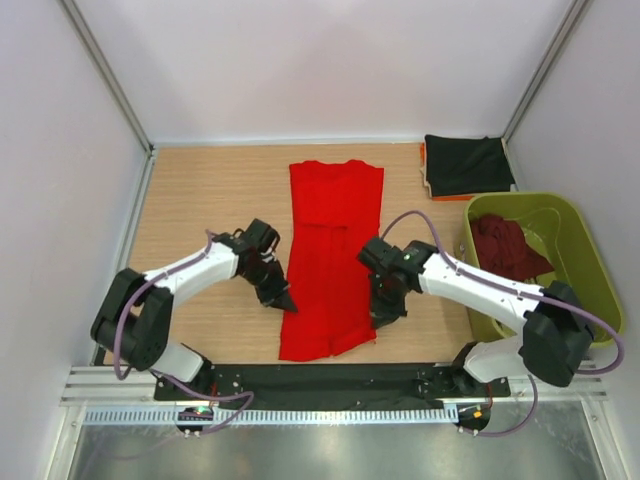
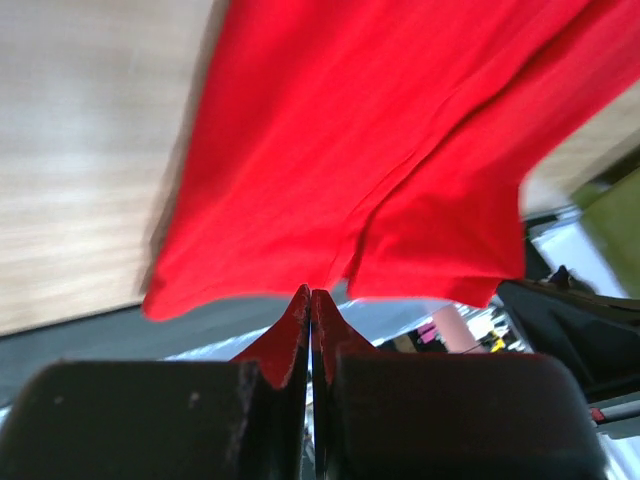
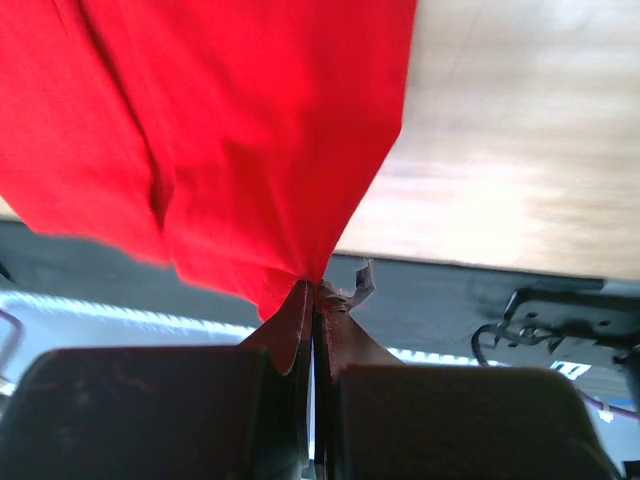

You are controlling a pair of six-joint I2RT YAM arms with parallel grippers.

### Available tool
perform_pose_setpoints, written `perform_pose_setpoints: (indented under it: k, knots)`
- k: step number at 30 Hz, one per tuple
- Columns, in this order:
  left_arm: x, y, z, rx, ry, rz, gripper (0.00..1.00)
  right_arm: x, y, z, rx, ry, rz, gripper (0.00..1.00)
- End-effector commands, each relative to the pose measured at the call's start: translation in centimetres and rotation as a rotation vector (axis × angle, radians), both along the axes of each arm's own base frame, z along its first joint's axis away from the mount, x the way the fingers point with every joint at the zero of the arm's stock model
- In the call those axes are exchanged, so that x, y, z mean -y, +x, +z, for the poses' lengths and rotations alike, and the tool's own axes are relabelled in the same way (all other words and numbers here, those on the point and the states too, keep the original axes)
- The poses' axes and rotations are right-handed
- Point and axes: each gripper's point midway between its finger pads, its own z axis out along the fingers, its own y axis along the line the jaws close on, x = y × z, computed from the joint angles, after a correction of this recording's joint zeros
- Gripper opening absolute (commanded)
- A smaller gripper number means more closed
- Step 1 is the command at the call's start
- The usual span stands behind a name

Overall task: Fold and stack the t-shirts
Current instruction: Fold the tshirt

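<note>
Red cloth fills both wrist views; the red t-shirt [image 1: 332, 240] lies as a long narrow strip down the middle of the tabletop [image 1: 205, 200], one end far and the other close to the arm bases. The left gripper [image 1: 283, 300] sits at its left edge and the right gripper [image 1: 386, 312] at its right edge, both toward the near end. In the left wrist view the jaws are pressed together with no fabric between them, the red cloth loose beyond their tips; the right wrist view shows the cloth drawn up to a point at the closed jaws; so only the right gripper is clamped on the red t-shirt, whose near part hangs raised off the wood. The black t-shirt [image 1: 466, 165] rests folded at the far right corner; the dark maroon t-shirt [image 1: 508, 245] lies crumpled in the olive-green basket [image 1: 585, 225], well apart from the work.

The likely step is carrying the near end over toward the far end to halve the strip. The right gripper's pinch looks shallow, right at the edge; a pull that is too quick could slide the fabric out, leaving the fold skewed. If the pinch holds only the upper layer, the lengthwise fold beneath may peel open; uneven travel of the two arms would twist the strip; a low lift would drag and bunch the rest.
</note>
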Motion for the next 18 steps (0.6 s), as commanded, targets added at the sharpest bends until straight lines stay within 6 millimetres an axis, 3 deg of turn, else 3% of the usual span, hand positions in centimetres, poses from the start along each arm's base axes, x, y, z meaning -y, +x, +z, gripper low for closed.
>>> perform_pose_setpoints:
  k: [1, 3, 6, 9, 12, 13, 18]
  knots:
    - [-0.4, 2.9, 0.6, 0.001, 0.009, 0.009, 0.0, 0.7, 3.2, 1.4, 0.044, -0.009, 0.01, 0.01]
    - [0.0, 5.1, 1.1, 0.017, 0.007, 0.003, 0.0, 0.8, 5.6, 1.9, 0.051, -0.008, -0.01, 0.01]
    - [-0.1, 7.1, 2.3, 0.059, 0.03, -0.053, 0.0, 0.6, 7.5, 2.0, 0.024, -0.005, 0.011, 0.01]
    - [-1.8, 6.6, 2.4, 0.083, 0.115, -0.091, 0.08, -0.1, 8.0, 2.3, 0.018, 0.018, 0.031, 0.01]
    - [-1.9, 5.0, 2.7, 0.09, 0.084, -0.096, 0.19, -0.1, 7.3, 1.5, -0.009, 0.025, 0.032, 0.01]
    - [-2.2, 3.1, 1.6, 0.038, 0.075, -0.091, 0.23, -0.1, 7.1, 1.5, -0.015, 0.033, 0.027, 0.01]
    - [-0.3, -2.9, 0.9, -0.037, -0.008, -0.121, 0.26, 0.7, 5.4, 0.8, -0.038, 0.042, 0.024, 0.01]
